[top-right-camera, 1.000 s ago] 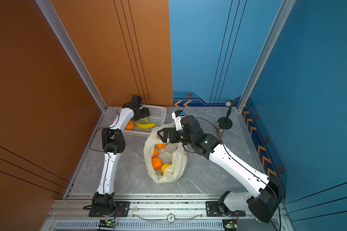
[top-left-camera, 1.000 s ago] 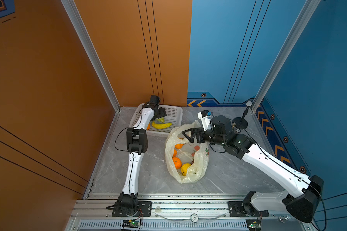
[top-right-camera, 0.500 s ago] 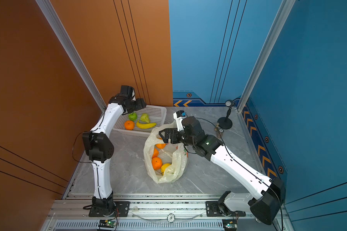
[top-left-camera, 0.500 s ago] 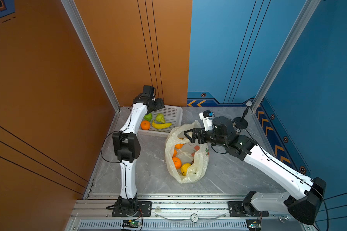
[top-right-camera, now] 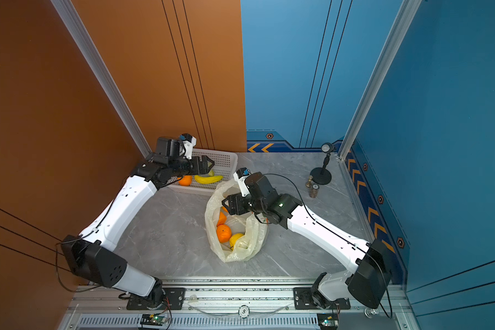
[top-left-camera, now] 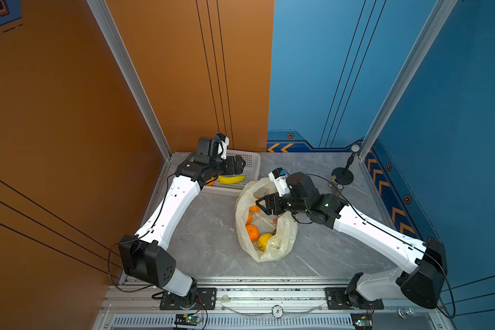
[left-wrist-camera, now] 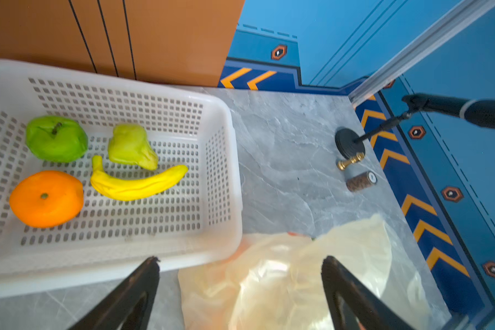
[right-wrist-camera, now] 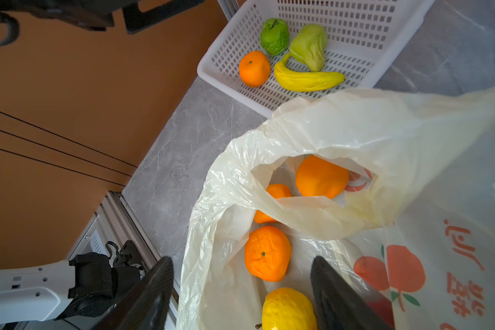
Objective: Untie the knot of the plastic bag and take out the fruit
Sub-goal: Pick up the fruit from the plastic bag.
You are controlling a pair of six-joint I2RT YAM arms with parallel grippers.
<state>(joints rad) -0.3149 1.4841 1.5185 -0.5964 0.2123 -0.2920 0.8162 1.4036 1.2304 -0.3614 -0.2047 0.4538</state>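
Shows the plastic bag (top-left-camera: 286,237) lying centre frame in both top views, mouth gaping, with several oranges (top-left-camera: 252,231) and a yellow citrus (top-left-camera: 265,240) inside. Finds the right arm (top-left-camera: 377,237) stretched in low from the lower right, right gripper (top-left-camera: 265,204) level over the bag's mouth, jaws parted, gripping nothing. Catches the left arm (top-left-camera: 169,211) bent up from the lower left, left gripper (top-left-camera: 242,167) spread wide and empty by the white basket (top-left-camera: 255,160), upper centre

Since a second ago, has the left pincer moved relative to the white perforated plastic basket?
Yes. The left pincer has risen up out of the white perforated plastic basket, to well above it.
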